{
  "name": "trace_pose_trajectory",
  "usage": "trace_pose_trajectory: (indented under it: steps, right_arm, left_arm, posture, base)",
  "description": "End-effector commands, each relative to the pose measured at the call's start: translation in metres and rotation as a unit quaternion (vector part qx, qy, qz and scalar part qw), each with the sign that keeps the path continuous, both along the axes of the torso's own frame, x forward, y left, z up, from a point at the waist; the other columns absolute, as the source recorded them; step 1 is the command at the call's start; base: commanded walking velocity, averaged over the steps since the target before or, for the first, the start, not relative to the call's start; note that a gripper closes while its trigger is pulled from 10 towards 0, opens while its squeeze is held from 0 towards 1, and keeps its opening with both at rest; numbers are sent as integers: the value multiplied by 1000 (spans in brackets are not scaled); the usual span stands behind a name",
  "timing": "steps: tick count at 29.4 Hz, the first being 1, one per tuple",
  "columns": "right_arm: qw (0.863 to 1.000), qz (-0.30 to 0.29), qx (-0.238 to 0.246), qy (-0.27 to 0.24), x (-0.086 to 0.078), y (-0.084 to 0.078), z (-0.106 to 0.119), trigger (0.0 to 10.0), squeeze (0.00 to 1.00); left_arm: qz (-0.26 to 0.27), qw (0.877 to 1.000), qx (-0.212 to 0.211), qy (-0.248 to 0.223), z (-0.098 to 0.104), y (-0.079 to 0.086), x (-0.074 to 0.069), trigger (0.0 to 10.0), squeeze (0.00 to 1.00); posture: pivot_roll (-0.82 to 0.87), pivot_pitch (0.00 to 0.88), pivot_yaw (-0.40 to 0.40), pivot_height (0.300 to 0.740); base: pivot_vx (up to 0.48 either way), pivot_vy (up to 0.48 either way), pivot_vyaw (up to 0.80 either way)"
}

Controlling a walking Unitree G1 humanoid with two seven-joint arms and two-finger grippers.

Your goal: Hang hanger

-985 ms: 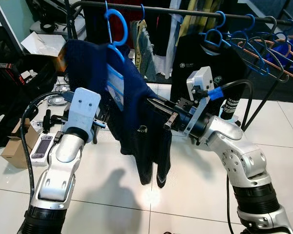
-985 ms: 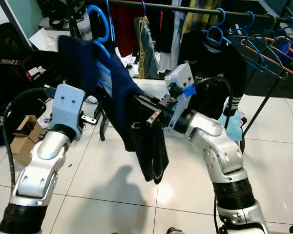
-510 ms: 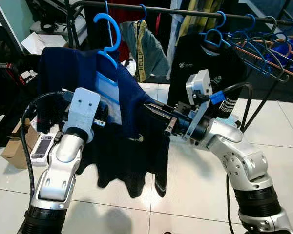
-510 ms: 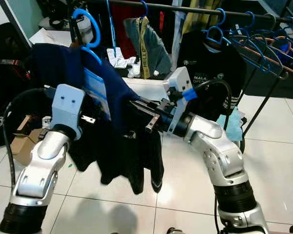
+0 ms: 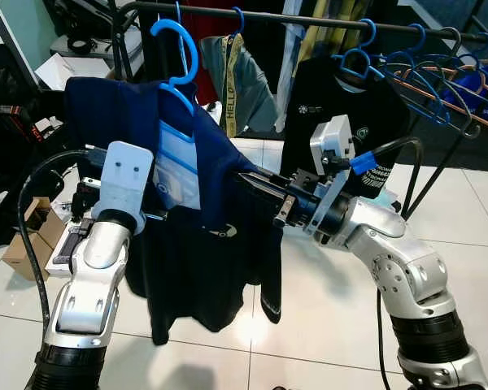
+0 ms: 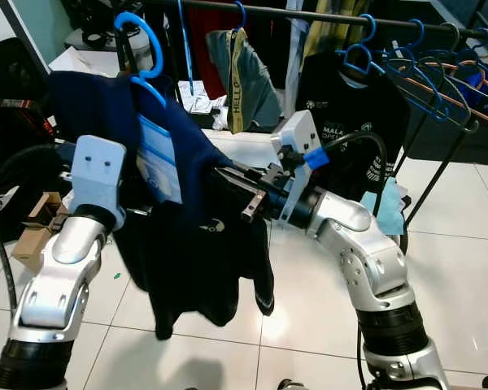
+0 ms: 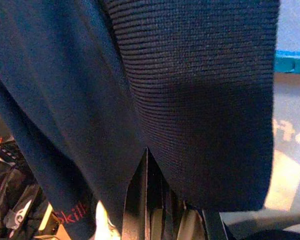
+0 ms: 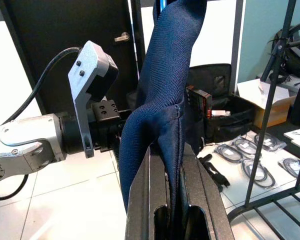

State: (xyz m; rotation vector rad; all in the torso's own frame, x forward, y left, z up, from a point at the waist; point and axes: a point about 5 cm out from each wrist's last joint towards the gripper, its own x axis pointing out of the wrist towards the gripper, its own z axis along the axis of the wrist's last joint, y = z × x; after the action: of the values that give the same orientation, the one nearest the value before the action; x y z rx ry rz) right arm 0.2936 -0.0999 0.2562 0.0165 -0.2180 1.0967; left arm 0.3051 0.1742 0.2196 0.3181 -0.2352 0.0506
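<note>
Hanger (image 5: 177, 50) with the navy shirt (image 5: 197, 236) sits just below the rail (image 5: 309, 18). My right gripper (image 5: 256, 180) is clamped on the shirt; left gripper (image 7: 155, 215), I can't tell.

A yellow strap (image 5: 231, 97) on the grey garment hanging from the clothes rail (image 5: 309, 18) carries the word "HELLO", printed vertically. The black T-shirt (image 6: 346, 106) on the same rail bears white lettering beginning "MALA", with the rest unreadable. Red letters reading "skill" appear on the hem of the navy sweater (image 7: 72, 219) in the left wrist view.
</note>
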Motion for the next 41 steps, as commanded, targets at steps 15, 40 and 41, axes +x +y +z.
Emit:
trace_pose_trajectory:
  steps: [15, 40, 41]
  right_arm:
    - [992, -3, -125, 12, -6, -27, -21, 0, 0]
    - [987, -10, -158, 15, -25, -77, -12, 0, 0]
    - [987, -10, -158, 15, -25, -77, -12, 0, 0]
  left_arm:
    - [42, 999, 14, -21, 12, 18, 3, 0, 0]
    - [75, 996, 33, -24, 17, 38, 6, 0, 0]
    - [75, 996, 33, -24, 17, 38, 6, 0, 0]
  posture:
    - [-65, 138, 16, 740]
    - [-72, 155, 34, 740]
    - [-72, 155, 34, 740]
  base:
    - [0, 0, 0]
    - [0, 0, 0]
    - [0, 0, 0]
